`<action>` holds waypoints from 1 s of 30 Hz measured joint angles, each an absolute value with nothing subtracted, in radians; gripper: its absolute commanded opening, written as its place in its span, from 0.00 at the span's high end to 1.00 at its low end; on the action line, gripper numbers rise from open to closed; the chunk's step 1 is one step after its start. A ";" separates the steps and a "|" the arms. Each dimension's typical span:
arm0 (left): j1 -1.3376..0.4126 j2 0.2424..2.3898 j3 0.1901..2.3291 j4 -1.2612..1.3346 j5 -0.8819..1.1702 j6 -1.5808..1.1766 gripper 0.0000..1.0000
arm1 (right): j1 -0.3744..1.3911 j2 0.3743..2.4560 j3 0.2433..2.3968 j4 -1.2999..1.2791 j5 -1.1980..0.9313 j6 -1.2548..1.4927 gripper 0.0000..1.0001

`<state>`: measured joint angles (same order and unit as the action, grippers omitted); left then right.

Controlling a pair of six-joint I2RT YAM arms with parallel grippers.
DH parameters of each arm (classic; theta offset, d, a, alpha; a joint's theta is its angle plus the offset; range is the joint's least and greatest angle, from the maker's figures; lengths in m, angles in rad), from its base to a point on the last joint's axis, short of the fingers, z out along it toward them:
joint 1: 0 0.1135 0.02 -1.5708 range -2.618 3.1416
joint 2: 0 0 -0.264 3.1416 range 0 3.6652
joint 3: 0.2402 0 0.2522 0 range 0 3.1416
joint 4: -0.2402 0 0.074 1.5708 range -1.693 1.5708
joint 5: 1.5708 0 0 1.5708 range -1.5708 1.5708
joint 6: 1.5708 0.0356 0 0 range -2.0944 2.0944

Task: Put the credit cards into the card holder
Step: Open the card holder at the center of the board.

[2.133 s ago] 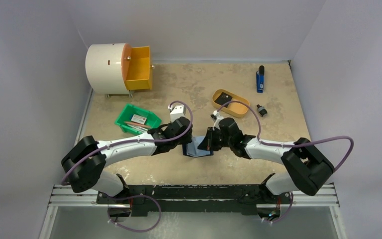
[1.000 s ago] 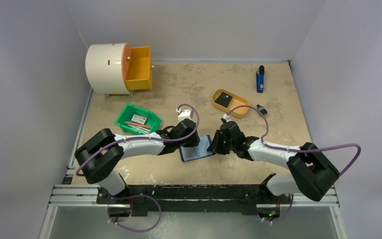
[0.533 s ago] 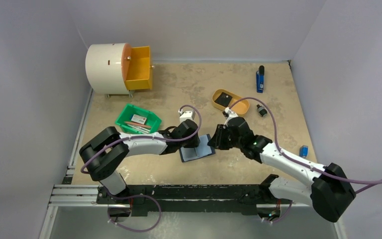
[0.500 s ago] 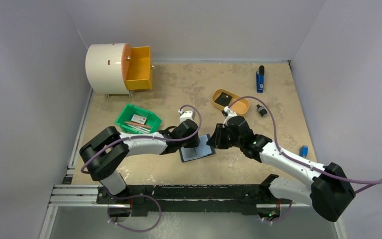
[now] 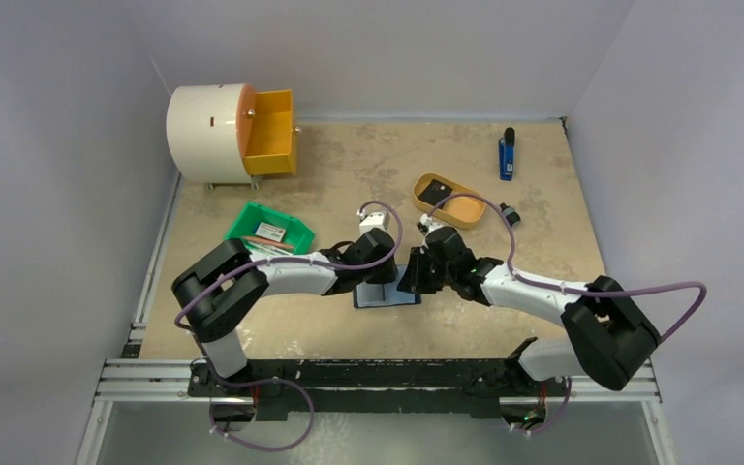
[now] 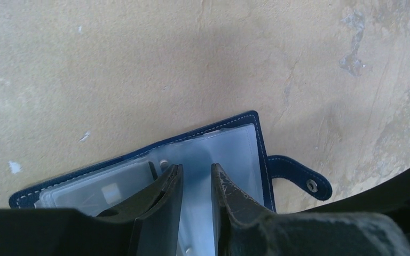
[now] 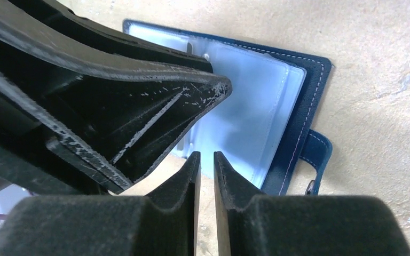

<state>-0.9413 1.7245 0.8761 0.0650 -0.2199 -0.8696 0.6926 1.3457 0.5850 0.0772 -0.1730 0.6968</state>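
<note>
The card holder (image 5: 388,296) is a navy wallet lying open on the table, clear sleeves up. It also shows in the left wrist view (image 6: 229,144) and the right wrist view (image 7: 256,101). Its snap tab (image 6: 299,180) sticks out flat on the table. My left gripper (image 5: 376,280) rests its tips on the sleeves (image 6: 196,169), jaws a narrow gap apart with nothing between them. My right gripper (image 5: 410,280) is shut and empty at the wallet's right edge (image 7: 206,156). A dark card (image 5: 436,192) lies in the mustard tray. A pale card (image 5: 271,232) lies in the green bin.
A mustard oval tray (image 5: 465,215) sits behind the right gripper and a green bin (image 5: 295,232) behind the left arm. A white drum with an open orange drawer (image 5: 271,145) stands at the back left. A blue object (image 5: 507,155) and a small black part (image 5: 511,213) lie at the back right.
The wallet has turned squarer to the table edge. The right arm's elbow swung out right, then back in. The left gripper shifted slightly right.
</note>
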 measured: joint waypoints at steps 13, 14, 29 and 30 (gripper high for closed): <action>-0.943 1.587 0.868 -0.012 -0.289 -0.875 0.52 | 0.693 1.378 0.521 0.122 -0.142 0.730 0.85; -0.943 1.554 0.859 -0.023 -0.300 -0.879 0.50 | 0.693 1.383 0.520 0.129 -0.143 0.734 0.85; -0.943 1.503 0.819 -0.195 -0.375 -0.929 0.48 | 0.693 1.429 0.517 0.225 -0.145 0.767 0.86; -0.943 1.505 0.819 -0.197 -0.375 -0.929 0.48 | 0.693 1.430 0.517 0.225 -0.146 0.767 0.86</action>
<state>-0.9432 1.5051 0.8192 -0.1970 -0.3748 -0.9295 0.6926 1.4296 0.5167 0.2253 -0.1455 0.7673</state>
